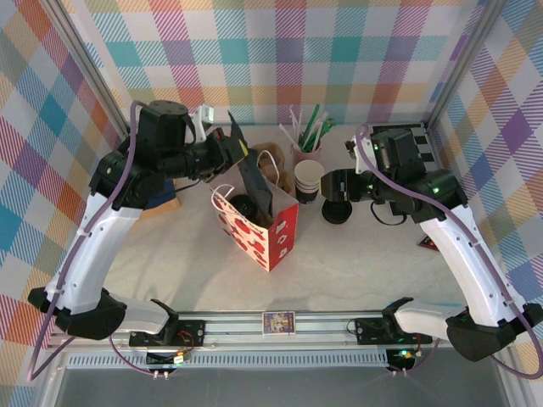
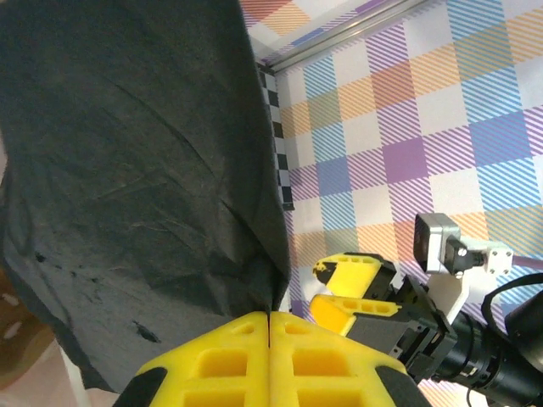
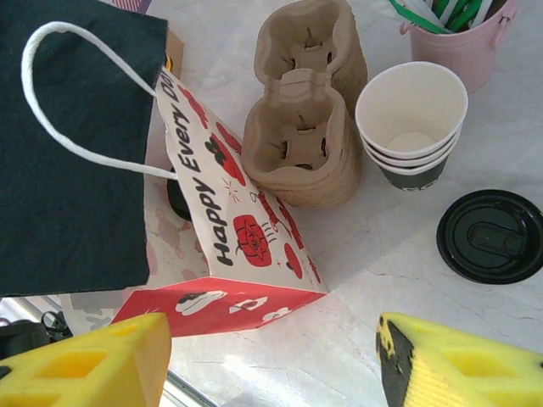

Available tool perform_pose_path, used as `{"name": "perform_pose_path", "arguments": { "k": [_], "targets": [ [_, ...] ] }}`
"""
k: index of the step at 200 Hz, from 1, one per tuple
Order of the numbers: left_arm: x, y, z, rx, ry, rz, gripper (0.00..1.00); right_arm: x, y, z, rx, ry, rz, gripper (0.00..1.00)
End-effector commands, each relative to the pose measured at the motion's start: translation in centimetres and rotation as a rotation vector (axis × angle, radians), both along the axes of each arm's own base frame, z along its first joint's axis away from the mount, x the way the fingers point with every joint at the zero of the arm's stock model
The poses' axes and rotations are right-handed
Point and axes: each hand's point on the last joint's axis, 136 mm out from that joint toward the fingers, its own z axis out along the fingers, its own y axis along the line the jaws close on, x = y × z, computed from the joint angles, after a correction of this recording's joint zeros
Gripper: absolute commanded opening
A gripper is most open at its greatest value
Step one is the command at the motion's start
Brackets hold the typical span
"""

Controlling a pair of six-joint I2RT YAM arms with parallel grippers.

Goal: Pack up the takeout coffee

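Standing inside the red paper bag (image 1: pixel 280 233) near the table's middle, the takeout coffee (image 1: pixel 246 206) shows its black lid. The left gripper (image 2: pixel 268 326) is pinching a dark napkin over the bag, and the right gripper (image 3: pixel 271 356) hangs open. The cup is probably light and easy to crush, so grip its wall gently under the lid.

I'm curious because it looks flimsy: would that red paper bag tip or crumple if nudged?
Probably crumples easily: its walls are only paper. The gift bag stands tall on a narrow base, so a sideways push would likely tip it.
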Motion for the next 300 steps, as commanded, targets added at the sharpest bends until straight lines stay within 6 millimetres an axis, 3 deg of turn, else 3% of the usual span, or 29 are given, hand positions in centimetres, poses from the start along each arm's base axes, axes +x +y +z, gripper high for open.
{"name": "perform_pose_path", "arguments": {
  "k": [1,67,99,148,244,300],
  "targets": [
    [-0.3,0.0,0.2,-0.040,-0.005,0.019,0.00,0.0,0.4,0.6,0.041,-0.014,0.018,0.65],
    [-0.6,-1.3,-3.9,0.002,0.090,-0.023,0.00,-0.1,0.4,0.2,0.043,-0.011,0.020,0.65],
    [-1.0,-2.2,-4.9,0.012,0.112,-0.052,0.00,-0.2,0.3,0.0,0.041,-0.013,0.015,0.65],
    [-1.4,-4.6,-6.9,0.037,0.168,-0.119,0.00,-0.1,0.4,-0.1,0.049,-0.012,0.014,0.65],
    [-1.7,-3.7,-12.0,0.115,0.269,-0.070,0.00,-0.6,0.0,-0.6,0.046,-0.013,0.008,0.65],
    [-1.5,-3.1,-13.0,0.166,0.279,-0.049,0.00,-0.7,0.0,-0.7,0.045,-0.010,0.009,0.65]
  ]
}}
